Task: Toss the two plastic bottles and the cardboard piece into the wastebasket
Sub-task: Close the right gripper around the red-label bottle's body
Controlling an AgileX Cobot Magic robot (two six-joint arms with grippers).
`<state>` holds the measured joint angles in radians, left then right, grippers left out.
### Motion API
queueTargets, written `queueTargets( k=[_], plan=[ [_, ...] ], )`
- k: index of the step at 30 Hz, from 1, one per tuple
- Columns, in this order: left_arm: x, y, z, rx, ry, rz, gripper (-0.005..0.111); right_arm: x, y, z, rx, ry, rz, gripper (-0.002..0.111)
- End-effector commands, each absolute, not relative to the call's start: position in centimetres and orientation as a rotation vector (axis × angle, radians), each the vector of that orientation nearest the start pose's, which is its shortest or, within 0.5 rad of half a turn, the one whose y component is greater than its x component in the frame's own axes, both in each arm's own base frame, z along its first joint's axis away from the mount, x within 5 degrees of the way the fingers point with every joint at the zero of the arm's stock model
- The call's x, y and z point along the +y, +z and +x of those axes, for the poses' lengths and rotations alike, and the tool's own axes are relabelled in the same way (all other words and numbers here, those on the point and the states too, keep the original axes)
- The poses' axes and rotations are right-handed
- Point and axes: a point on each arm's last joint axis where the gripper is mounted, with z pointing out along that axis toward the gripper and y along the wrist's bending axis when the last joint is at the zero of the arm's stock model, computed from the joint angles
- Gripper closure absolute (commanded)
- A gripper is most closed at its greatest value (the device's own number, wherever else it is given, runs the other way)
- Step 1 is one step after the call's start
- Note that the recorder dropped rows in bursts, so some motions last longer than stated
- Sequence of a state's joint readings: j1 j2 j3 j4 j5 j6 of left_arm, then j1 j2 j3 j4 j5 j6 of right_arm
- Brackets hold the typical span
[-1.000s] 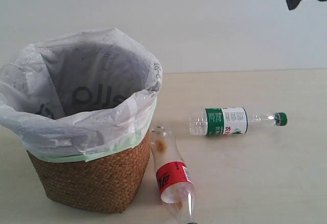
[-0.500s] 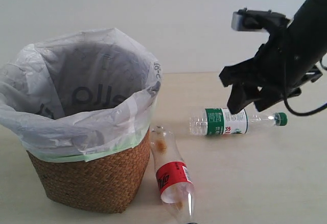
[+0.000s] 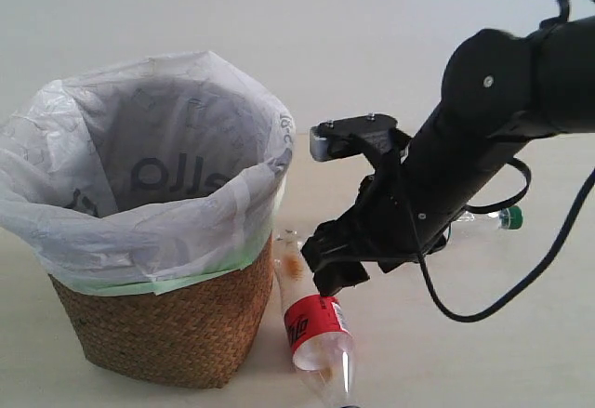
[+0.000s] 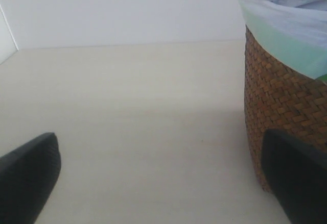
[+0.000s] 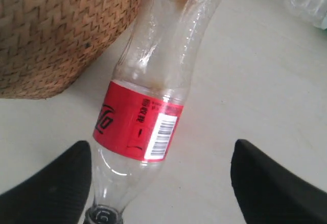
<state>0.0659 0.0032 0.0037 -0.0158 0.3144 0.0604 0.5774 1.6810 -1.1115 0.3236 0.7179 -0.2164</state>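
The right claw (image 3: pixel 327 282) hangs wide above the red-label bottle (image 3: pixel 311 320), which lies on the counter (image 3: pixel 521 352) just beside the wastebasket (image 3: pixel 158 324). Its arm hides the green-label bottle (image 3: pixel 509 217) except for the cap end. The left claw (image 4: pixel 161 178) is wide, empty.

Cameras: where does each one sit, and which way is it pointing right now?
Exterior view: off the arms, looking across the table toward the wall, slightly down into the basket; shows the right arm and the right gripper over the red-label bottle.
Left wrist view: low, looking along the table past the basket's woven side; the open left gripper frames it.
Right wrist view: looks down on the red-label bottle, open right gripper astride it.
Shared: all three show the basket; the exterior and right wrist views share the bottle.
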Motion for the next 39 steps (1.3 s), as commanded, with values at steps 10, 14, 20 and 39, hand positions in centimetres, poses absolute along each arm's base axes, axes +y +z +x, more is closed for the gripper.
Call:
queueTargets(
  k=[10, 14, 20, 39],
  plan=[
    [0.3, 18.5, 5.4, 1.791, 0.063, -0.018, -0.001, 21.3, 18.3, 28.2, 2.684, 0.424, -0.827, 0.041],
    [0.3, 18.5, 5.4, 1.791, 0.063, -0.018, -0.001, 22.2, 18.1, 27.7, 2.664, 0.427, -0.862, 0.041],
    [0.3, 18.5, 5.4, 1.791, 0.063, -0.018, -0.001, 23.2, 18.1, 27.2, 2.637, 0.437, -0.89, 0.041],
    [0.3, 18.5, 5.4, 1.791, 0.063, -0.018, -0.001, 23.3, 16.3, 27.5, 2.673, 0.417, -0.893, 0.041]
  ],
)
